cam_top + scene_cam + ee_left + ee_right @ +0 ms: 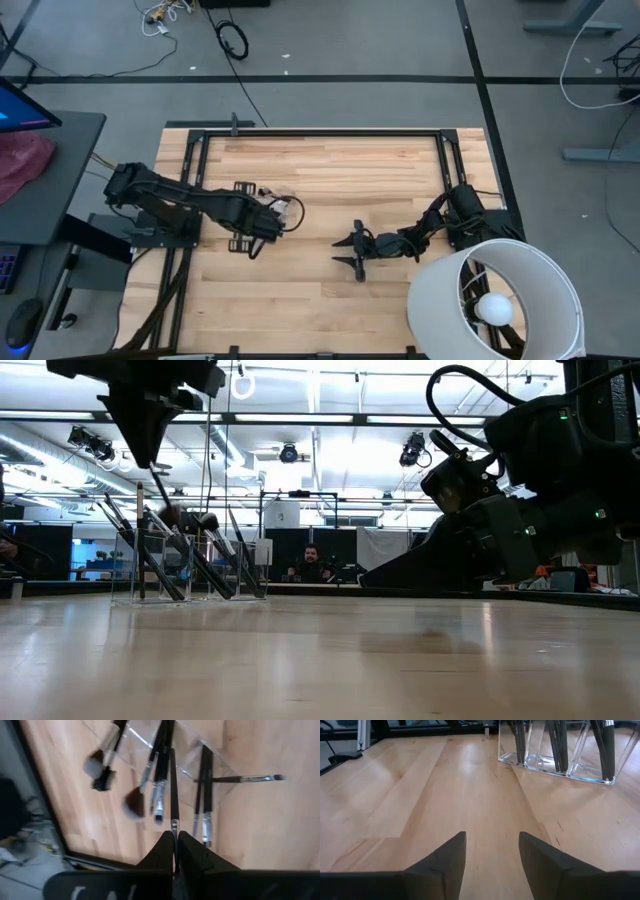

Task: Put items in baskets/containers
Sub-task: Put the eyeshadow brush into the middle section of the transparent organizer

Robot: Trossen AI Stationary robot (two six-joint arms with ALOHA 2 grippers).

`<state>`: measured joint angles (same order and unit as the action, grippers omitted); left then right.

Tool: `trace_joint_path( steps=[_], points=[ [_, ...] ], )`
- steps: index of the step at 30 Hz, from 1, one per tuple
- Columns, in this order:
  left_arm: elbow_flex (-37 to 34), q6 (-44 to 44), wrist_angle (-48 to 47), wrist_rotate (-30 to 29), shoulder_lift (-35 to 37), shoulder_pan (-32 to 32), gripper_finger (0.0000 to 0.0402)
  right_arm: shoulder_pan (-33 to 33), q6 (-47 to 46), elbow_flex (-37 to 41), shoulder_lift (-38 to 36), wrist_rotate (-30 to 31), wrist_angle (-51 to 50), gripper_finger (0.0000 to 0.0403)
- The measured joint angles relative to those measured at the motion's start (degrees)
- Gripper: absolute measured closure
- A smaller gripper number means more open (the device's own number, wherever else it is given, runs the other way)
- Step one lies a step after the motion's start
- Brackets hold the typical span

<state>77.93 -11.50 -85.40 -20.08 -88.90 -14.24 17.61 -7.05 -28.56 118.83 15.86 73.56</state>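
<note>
Right gripper (490, 865) low over bare counter (395, 795), fingers spread wide, holding nothing. Beyond it, at 1 o'clock from its camera, the clear container (555, 755) stands on the counter with dark brushes (560, 740) upright inside. Left gripper (175, 847) hangs above the container, fingers pinched on one thin brush (173, 790) pointing down into it.

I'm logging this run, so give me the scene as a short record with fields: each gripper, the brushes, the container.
left gripper: shut on a brush, above the container
right gripper: open, low over the table, holding nothing
brushes: several standing in the container, one leaning out over its side
container: clear, upright, with compartments
</note>
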Motion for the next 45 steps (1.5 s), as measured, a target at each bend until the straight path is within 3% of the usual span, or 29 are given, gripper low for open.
trace_joint_path(
  steps=[4, 17, 20, 24, 29, 40, 45],
  points=[
    [0.0, 2.1, 0.0, -3.6, 0.0, -1.7, 0.0388, 0.0, 0.0, 0.0, 0.0, 0.0, 0.0, 0.0215],
    [7.1, -1.3, -4.6, -2.6, 0.7, -7.5, 0.0387, 0.0, 0.0, 0.0, 0.0, 0.0, 0.0, 0.0215],
    [8.0, -1.3, -4.6, 0.0, 0.7, -8.3, 0.0391, 0.0, 0.0, 0.0, 0.0, 0.0, 0.1, 0.0215],
    [6.9, -2.8, -4.6, 4.2, 0.7, -8.3, 0.0389, 0.0, 0.0, 0.0, 0.0, 0.0, 0.1, 0.0215],
    [3.2, -3.3, -4.6, 1.5, 0.6, -7.5, 0.0388, 0.0, -0.7, 0.0, 0.0, 0.0, 0.1, 0.0215],
    [3.1, -1.9, -4.6, -1.1, 0.6, -5.7, 0.0387, 0.0, -0.6, 0.0, 0.0, 0.0, 0.1, 0.0215],
    [3.1, -1.9, -4.6, 1.6, 0.6, -4.4, 0.0391, 0.0, -0.5, 0.0, 0.0, 0.0, 0.1, 0.0215]
  ],
)
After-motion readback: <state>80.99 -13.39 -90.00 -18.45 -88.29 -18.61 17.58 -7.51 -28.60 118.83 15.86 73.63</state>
